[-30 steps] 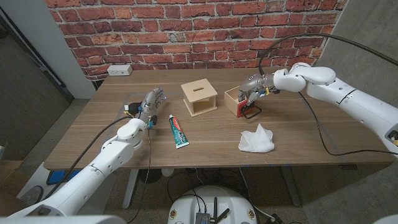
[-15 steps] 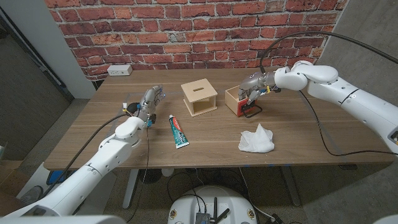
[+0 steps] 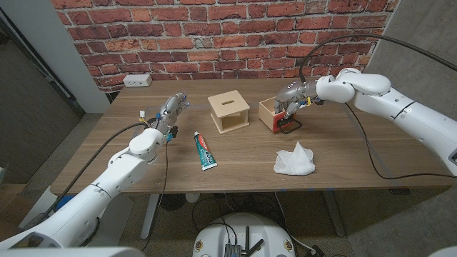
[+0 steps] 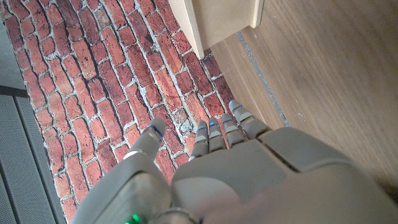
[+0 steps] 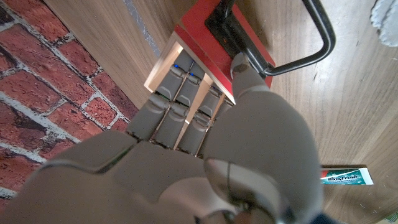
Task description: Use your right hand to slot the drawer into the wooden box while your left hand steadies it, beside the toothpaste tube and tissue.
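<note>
Red-fronted drawer [image 3: 273, 115] sits on the table [image 3: 235, 164] w/ the right hand [image 3: 290, 101] clamped on it: fingers dipped inside the tray, thumb on the red face near the black wire handle [image 5: 292, 43], per the right wrist view; wooden box [image 3: 228, 112] stands well apart from it, nearer the table's middle, slot on top, its open side facing the camera in the head view; left hand [image 3: 171, 111] is raised off to the box's far side, fingers spread and holding nothing, not yet touching the box; toothpaste tube [image 3: 205, 150] lies in front of the box, tissue [image 3: 294, 160] in front of the drawer. Main risk, as I judge it: box is unbraced, so if the drawer arrives before the left hand is set, the push prob. shoves or spins the box rather than seating the drawer; second risk: grip is at one corner of the front, so the tray could tilt when lifted and catch an edge of the opening, jamming askew; also a low sweep across could drag the tissue, or nudge the tube; left hand's approach could itself knock the light box out of line.
</note>
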Action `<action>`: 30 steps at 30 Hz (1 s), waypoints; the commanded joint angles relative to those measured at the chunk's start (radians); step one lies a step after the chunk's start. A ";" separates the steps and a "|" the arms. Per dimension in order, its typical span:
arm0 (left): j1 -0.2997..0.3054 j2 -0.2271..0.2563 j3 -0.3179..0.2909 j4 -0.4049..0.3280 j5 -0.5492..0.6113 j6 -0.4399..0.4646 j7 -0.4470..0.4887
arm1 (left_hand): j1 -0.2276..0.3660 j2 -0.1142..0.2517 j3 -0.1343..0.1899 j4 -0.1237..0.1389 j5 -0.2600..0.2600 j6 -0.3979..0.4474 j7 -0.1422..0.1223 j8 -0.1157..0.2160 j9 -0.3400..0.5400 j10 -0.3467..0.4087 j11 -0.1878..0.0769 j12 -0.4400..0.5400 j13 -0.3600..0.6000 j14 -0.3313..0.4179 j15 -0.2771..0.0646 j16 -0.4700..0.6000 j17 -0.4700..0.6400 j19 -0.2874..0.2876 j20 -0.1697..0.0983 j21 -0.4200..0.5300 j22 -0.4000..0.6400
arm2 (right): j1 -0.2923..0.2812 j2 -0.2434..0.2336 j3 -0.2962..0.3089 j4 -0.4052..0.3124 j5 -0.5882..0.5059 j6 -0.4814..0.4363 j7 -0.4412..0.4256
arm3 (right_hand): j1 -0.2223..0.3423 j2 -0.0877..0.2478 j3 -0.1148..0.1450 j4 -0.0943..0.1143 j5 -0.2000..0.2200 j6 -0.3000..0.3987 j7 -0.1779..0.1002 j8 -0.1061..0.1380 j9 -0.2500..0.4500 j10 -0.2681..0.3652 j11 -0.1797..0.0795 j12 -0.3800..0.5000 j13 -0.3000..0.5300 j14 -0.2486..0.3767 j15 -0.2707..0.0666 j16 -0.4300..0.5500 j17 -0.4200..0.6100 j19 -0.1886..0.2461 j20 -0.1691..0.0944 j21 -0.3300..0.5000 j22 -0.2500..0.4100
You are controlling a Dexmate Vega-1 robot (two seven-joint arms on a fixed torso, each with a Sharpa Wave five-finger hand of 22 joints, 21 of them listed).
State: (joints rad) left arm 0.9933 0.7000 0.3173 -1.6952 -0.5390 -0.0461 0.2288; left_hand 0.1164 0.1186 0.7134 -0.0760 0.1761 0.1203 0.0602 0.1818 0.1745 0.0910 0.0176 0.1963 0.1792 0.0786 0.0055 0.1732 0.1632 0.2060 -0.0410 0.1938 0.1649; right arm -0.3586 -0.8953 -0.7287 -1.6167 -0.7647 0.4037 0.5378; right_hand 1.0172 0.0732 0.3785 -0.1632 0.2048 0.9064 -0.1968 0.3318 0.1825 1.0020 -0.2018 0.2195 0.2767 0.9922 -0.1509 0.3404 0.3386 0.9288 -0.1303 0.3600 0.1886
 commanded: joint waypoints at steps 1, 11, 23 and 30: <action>-0.020 0.069 0.013 -0.072 0.099 0.062 0.016 | 0.015 0.051 0.001 -0.007 -0.003 0.013 -0.003 0.006 0.001 0.010 0.000 0.002 0.001 0.004 0.001 0.003 0.002 0.003 -0.034 -0.003 0.004 | -0.006 -0.011 0.018 -0.028 0.012 -0.018 0.024 | -0.004 0.029 0.005 0.003 0.005 0.051 0.002 0.003 0.007 0.012 0.000 0.003 0.004 0.016 -0.084 -0.003 0.003 0.007 -0.080 0.010 0.003; -0.060 0.135 0.037 -0.110 0.173 0.127 -0.032 | 0.018 0.052 0.000 -0.012 -0.003 0.031 -0.009 0.011 0.001 0.013 -0.011 0.002 0.001 0.006 -0.008 0.003 0.002 0.003 -0.041 -0.004 0.004 | -0.001 -0.017 0.027 -0.047 0.024 -0.023 0.053 | -0.014 0.027 0.002 0.006 0.004 0.056 0.001 0.000 0.007 0.017 0.000 0.001 0.007 0.019 -0.081 -0.008 0.006 0.008 -0.080 0.013 0.003; -0.114 0.180 0.076 -0.121 0.273 0.155 -0.088 | 0.020 0.053 -0.002 -0.016 -0.003 0.040 -0.012 0.010 0.001 0.011 -0.013 0.000 0.001 0.002 -0.015 0.002 0.003 0.000 -0.046 -0.005 0.004 | -0.025 -0.042 0.050 -0.108 0.025 -0.058 0.087 | -0.023 0.027 0.001 0.006 0.004 0.067 0.002 -0.001 0.007 0.024 0.000 0.000 0.008 0.022 -0.081 -0.014 0.008 0.008 -0.080 0.016 0.002; -0.148 0.191 0.103 -0.116 0.319 0.178 -0.123 | 0.021 0.054 -0.003 -0.017 -0.004 0.041 -0.015 0.009 0.001 0.011 -0.018 0.000 0.001 0.000 -0.016 0.002 0.003 -0.001 -0.047 -0.005 0.004 | -0.052 -0.064 0.067 -0.153 0.014 -0.086 0.100 | -0.027 0.029 0.002 0.008 0.003 0.068 0.001 -0.002 0.007 0.026 0.000 -0.001 0.009 0.024 -0.080 -0.016 0.009 0.008 -0.081 0.016 0.002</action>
State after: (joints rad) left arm 0.8992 0.8594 0.3801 -1.8102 -0.2950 0.1033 0.1552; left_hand 0.1270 0.1187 0.7089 -0.0858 0.1731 0.1550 0.0468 0.1895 0.1744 0.0983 0.0033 0.1963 0.1767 0.0804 -0.0039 0.1732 0.1633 0.2060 -0.0409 0.1860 0.1649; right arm -0.3810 -0.9326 -0.6837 -1.7124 -0.7422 0.3575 0.6106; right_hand 1.0170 0.0730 0.3786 -0.1631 0.2027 0.9130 -0.1949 0.3231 0.1825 1.0219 -0.2032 0.2152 0.2807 1.0014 -0.1519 0.3257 0.3462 0.9288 -0.1303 0.3699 0.1885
